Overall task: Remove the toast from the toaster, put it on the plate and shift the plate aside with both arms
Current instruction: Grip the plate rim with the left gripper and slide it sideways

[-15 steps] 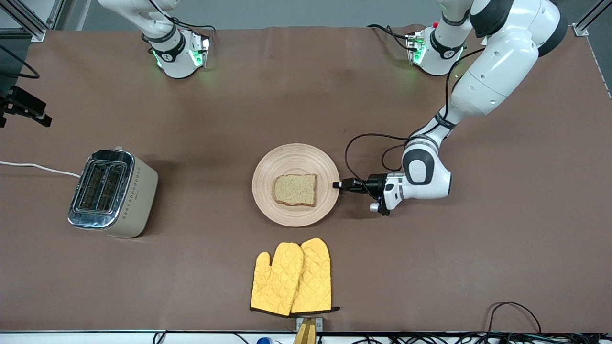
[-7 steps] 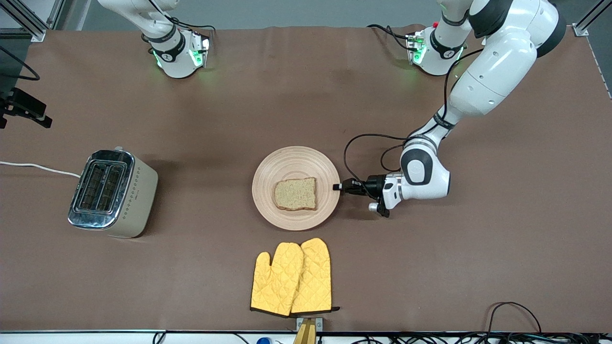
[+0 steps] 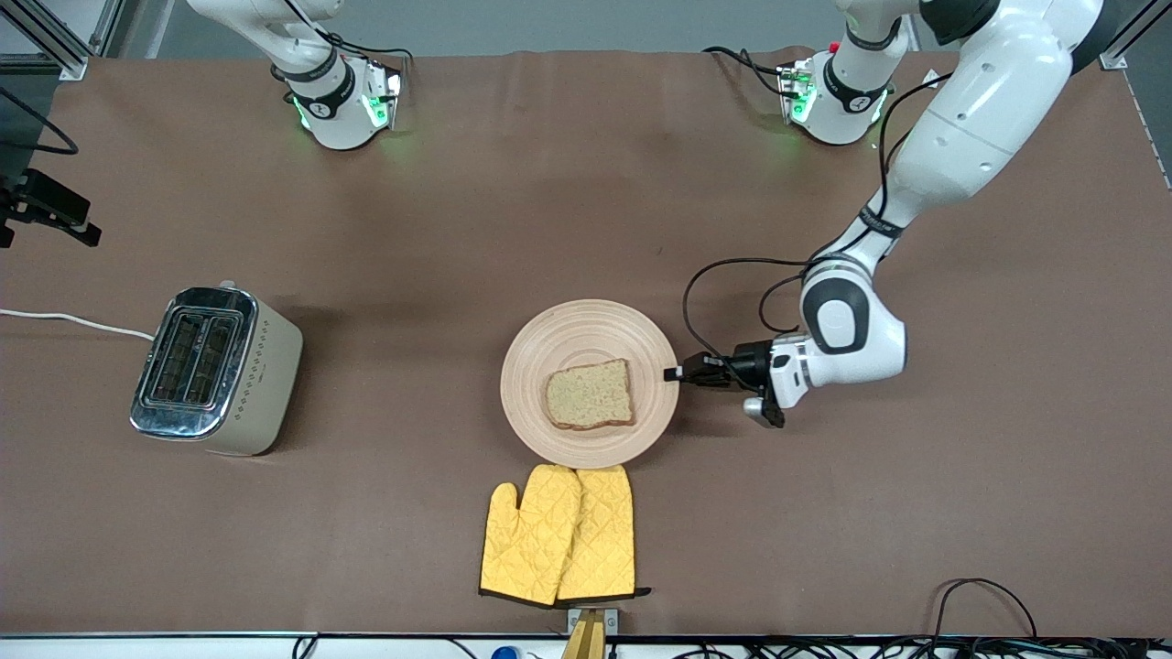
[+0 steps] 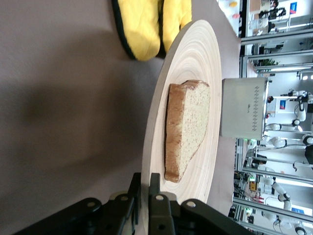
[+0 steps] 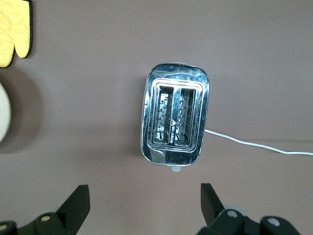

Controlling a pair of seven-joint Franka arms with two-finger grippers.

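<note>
I see a wide brown table (image 3: pixel 439 229) with both arm bases along its edge farthest from the front camera. The left arm (image 3: pixel 971 128) reaches in from its end of the table and bends low toward the middle; the right arm waits up above its end of the table, its gripper (image 5: pixel 144 208) spread wide over the toaster. That toaster (image 3: pixel 212 369), chrome-topped with cream sides and two empty slots, stands toward the right arm's end, a white cord (image 3: pixel 78 322) trailing off from it. At the middle the round pale wooden plate (image 3: pixel 568 343) is held up off the table, its edge nearest the front camera just overlapping the tips of a pair of yellow mitts (image 3: pixel 560 534), which lie closer to that camera. The left gripper (image 3: pixel 676 373) pinches the plate's rim on the side toward the left arm's end, fingers pressed onto the wood. The toast (image 3: pixel 591 394) lies flat on the plate. In the left wrist view I glimpse a bright lab room with metal frames.
</note>
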